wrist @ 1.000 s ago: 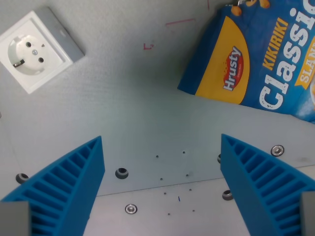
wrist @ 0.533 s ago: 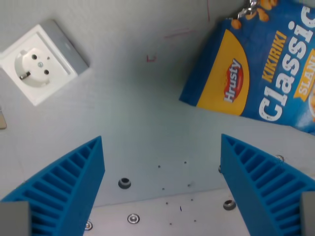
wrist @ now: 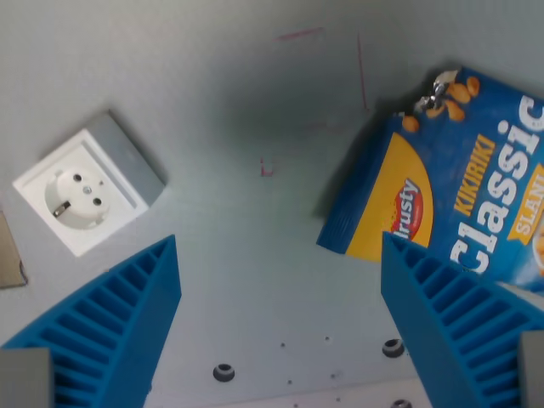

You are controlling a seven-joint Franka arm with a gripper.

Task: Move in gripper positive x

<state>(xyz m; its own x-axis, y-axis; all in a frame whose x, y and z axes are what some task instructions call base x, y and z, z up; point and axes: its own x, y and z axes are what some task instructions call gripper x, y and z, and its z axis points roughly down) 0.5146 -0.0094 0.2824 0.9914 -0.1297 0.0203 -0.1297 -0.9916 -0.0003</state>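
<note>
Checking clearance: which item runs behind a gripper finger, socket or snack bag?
The Hrusty snack bag: its lower edge passes behind the finger on the wrist view's right. The wall socket sits clear.

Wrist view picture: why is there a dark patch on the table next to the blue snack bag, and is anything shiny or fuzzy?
In the wrist view, the dark patch is a soft shadow on the table, deepest along the snack bag's left edge; the torn top corner of the bag glints silver; the white socket looks sharp and evenly lit; the blue fingers at the bottom are close but their ridges stay clear.
</note>
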